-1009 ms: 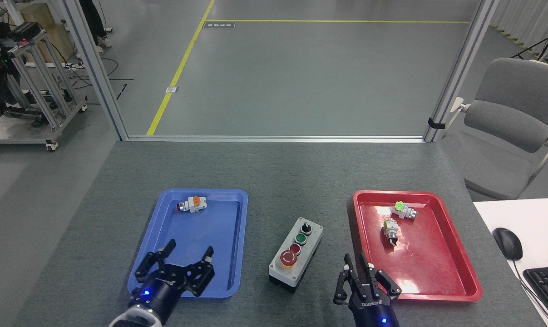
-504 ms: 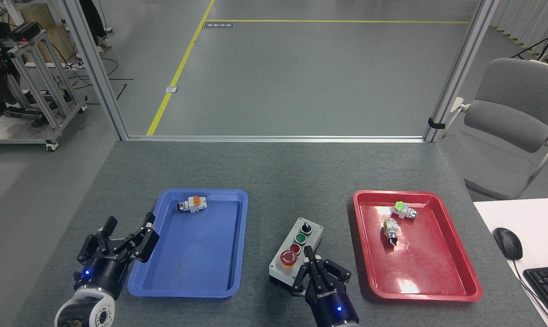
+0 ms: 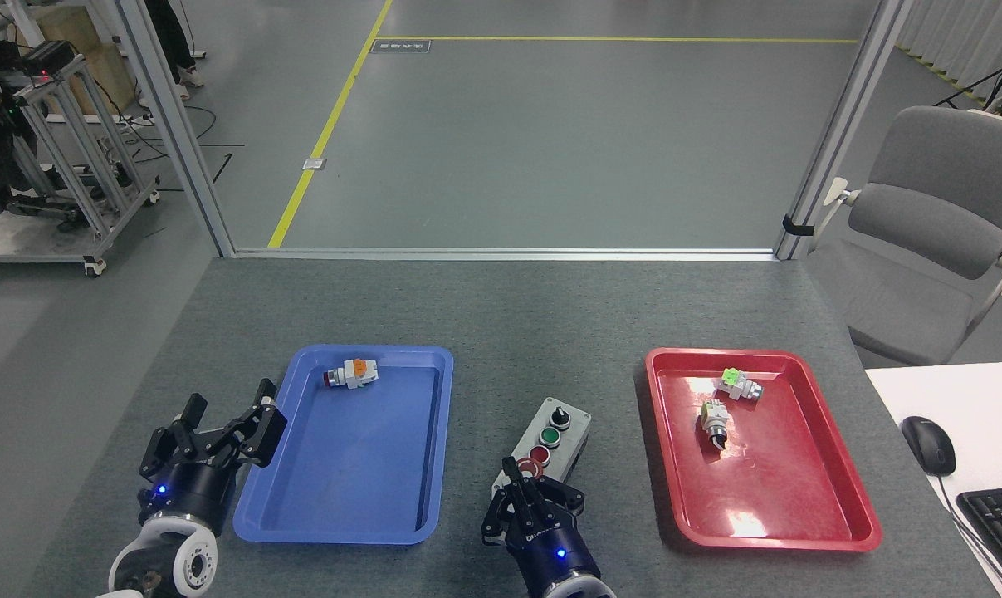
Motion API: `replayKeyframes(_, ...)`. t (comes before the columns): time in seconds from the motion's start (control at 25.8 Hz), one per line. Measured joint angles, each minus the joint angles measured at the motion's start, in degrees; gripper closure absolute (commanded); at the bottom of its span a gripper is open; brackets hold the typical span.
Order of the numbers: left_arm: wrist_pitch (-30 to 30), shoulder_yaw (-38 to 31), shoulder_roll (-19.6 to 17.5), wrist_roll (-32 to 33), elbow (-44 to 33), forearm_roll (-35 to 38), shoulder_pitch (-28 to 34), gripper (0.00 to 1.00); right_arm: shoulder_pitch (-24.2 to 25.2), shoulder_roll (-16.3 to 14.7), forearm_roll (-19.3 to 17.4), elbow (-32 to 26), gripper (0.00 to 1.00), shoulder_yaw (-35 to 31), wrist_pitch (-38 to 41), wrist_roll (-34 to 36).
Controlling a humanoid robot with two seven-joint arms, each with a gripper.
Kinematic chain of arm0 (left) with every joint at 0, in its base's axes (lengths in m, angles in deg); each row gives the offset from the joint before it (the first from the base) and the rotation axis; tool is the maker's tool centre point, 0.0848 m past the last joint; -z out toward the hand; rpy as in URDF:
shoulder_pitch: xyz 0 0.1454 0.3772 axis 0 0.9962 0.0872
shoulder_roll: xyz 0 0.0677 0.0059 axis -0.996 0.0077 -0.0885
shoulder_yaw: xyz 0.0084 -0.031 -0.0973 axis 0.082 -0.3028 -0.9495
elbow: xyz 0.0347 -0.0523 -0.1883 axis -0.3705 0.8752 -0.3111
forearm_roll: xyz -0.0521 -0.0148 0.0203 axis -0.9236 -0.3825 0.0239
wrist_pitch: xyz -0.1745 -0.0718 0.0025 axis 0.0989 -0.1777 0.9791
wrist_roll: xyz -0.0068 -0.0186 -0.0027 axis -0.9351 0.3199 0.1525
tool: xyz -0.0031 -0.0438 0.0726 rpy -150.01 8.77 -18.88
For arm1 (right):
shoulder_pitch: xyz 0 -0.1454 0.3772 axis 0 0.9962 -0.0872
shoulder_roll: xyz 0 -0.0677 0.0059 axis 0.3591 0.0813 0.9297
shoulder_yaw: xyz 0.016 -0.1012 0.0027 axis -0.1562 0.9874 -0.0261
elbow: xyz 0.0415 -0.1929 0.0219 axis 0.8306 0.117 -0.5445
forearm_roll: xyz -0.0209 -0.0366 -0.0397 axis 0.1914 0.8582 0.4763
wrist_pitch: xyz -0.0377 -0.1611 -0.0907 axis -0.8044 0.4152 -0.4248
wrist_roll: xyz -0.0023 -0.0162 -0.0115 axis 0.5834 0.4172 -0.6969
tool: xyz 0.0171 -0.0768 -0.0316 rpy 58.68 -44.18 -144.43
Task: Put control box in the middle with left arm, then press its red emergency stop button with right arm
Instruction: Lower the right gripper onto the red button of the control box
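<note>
A grey shop floor with a yellow line runs away beyond the aluminium frame, and nearer to me the dark speckled felt bench (image 3: 501, 316) carries everything I need. The control box (image 3: 560, 432) sits on the bare felt between the blue tray (image 3: 359, 507) at its 9 o'clock and the red tray (image 3: 799, 507) at its 3 o'clock, its long axis slanted, the black knob at the far end and the green button below it. So I judge the placing step done and the pressing step in hand. My right hand (image 3: 524, 497) hovers over the near end of the box, at about 7 o'clock from the green button, fingers drawn close together into a narrow point; whether they quite meet I cannot tell. The red emergency stop button (image 3: 527, 467) is partly hidden behind those fingertips, much of its red top showing beside them, and I cannot tell whether I am touching it. My left hand (image 3: 228, 419) waits off the blue tray's 9 o'clock edge, spread wide and holding nothing. The next move, as I judge it, calls for a short straight push down onto the mushroom head, centred so the tips do not slide onto the smaller red button just beyond, and gentle enough not to shove the box askew.
</note>
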State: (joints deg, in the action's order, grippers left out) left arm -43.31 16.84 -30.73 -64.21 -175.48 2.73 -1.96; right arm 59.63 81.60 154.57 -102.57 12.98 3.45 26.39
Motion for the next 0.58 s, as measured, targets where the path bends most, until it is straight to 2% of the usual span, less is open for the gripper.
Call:
replayKeyframes(0.27, 0.0, 0.2, 0.0, 0.2, 0.0, 0.2, -0.2, 0.01, -0.4, 0.3, -0.2, 2.6, 1.00, 0.6, -0.7, -0.5)
replayKeyframes(0.58, 0.0, 0.5, 0.0, 0.2, 0.2, 0.6, 0.2, 0.01, -0.5, 0.0, -0.4, 0.4, 1.00, 0.6, -1.1, -0.3)
